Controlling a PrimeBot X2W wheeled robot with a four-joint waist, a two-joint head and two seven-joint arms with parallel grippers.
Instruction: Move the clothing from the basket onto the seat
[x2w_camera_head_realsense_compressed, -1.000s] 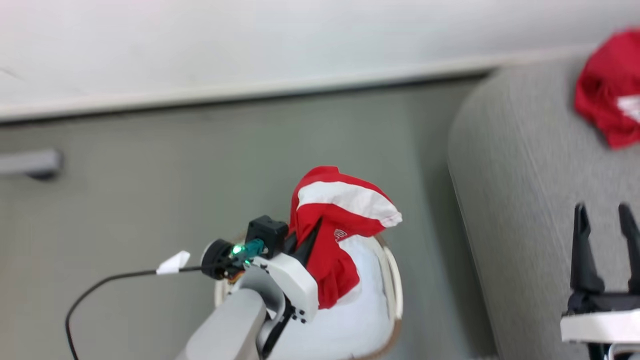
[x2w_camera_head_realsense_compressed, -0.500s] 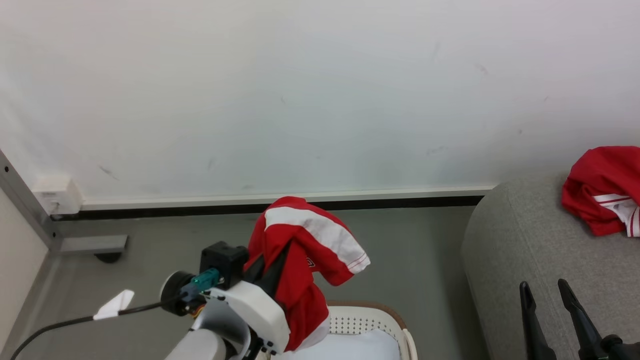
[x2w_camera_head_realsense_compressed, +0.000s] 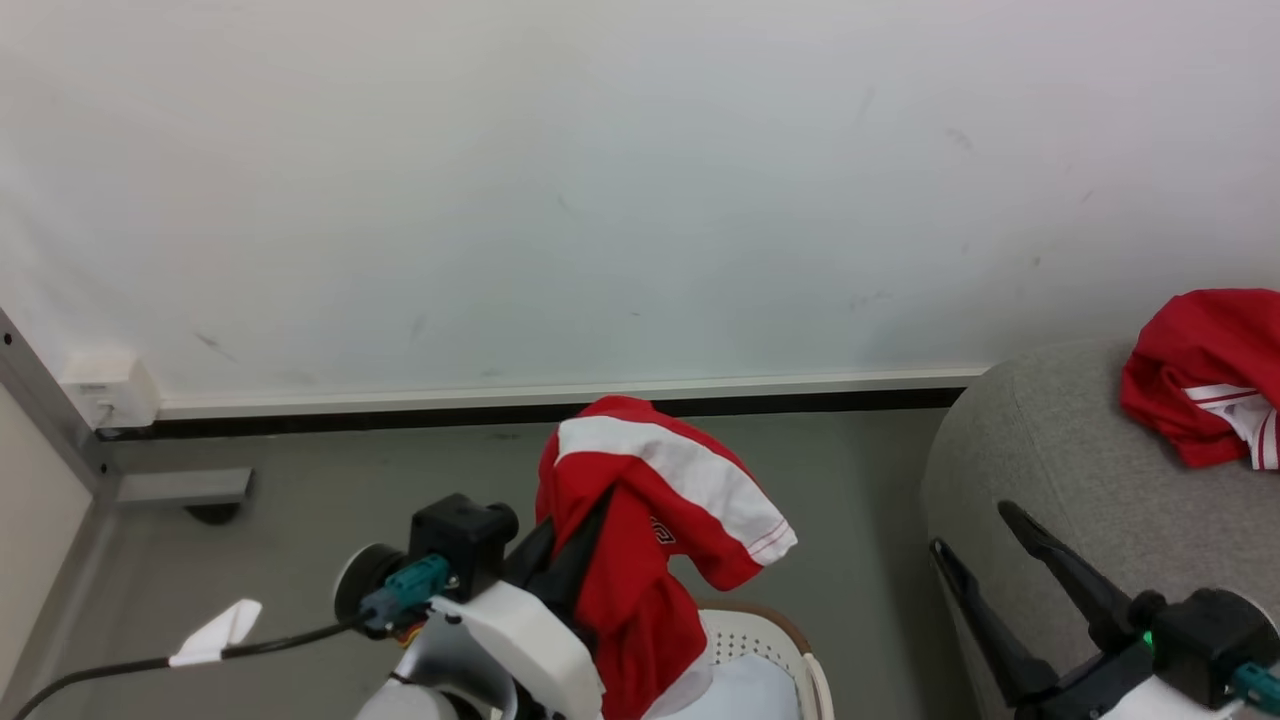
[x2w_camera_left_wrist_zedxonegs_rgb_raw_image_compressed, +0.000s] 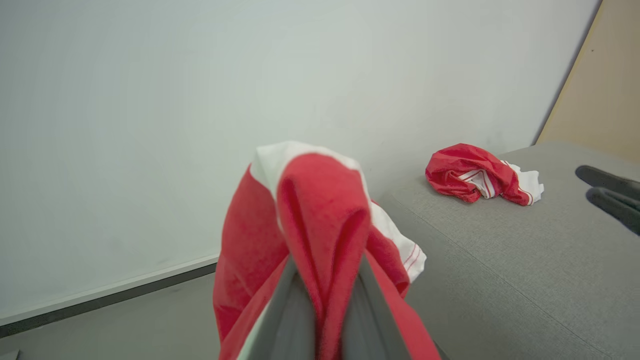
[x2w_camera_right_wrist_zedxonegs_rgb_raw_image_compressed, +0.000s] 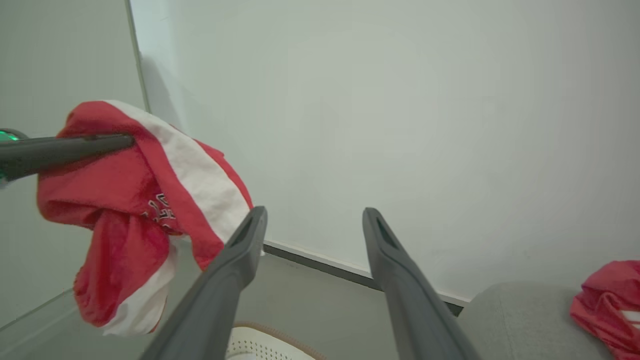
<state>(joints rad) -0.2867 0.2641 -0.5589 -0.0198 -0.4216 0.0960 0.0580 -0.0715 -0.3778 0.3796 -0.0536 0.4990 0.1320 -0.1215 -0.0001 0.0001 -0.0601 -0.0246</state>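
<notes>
One piece of the clothing (x2w_camera_head_realsense_compressed: 650, 520), red with a white band, hangs in the air with my left gripper (x2w_camera_head_realsense_compressed: 590, 515) shut on it, above the basket (x2w_camera_head_realsense_compressed: 770, 625). The basket is cream-white with a brown rim. In the left wrist view the cloth (x2w_camera_left_wrist_zedxonegs_rgb_raw_image_compressed: 320, 200) drapes over both fingers of the left gripper (x2w_camera_left_wrist_zedxonegs_rgb_raw_image_compressed: 327, 280). A second red garment (x2w_camera_head_realsense_compressed: 1200, 370) lies bunched on the seat (x2w_camera_head_realsense_compressed: 1080, 470), a grey sofa to the right. My right gripper (x2w_camera_head_realsense_compressed: 970, 528) stands open and holds nothing at the sofa's near left edge, its fingers slanting up and left. Between its spread fingers (x2w_camera_right_wrist_zedxonegs_rgb_raw_image_compressed: 314, 214) the white wall shows.
A pale cloth (x2w_camera_head_realsense_compressed: 750, 690) lies inside the basket. A white wall with a dark baseboard (x2w_camera_head_realsense_compressed: 500, 412) runs behind the grey floor (x2w_camera_head_realsense_compressed: 350, 470). At the far left are a grey metal foot (x2w_camera_head_realsense_compressed: 185, 487) and a beige panel (x2w_camera_head_realsense_compressed: 30, 520). A black cable with a white tag (x2w_camera_head_realsense_compressed: 215, 632) trails from my left wrist.
The head camera tilted up from floor to wall. Since half a second ago, the left gripper and garment shifted slightly right, and the right gripper rose, tilting its fingers leftward.
</notes>
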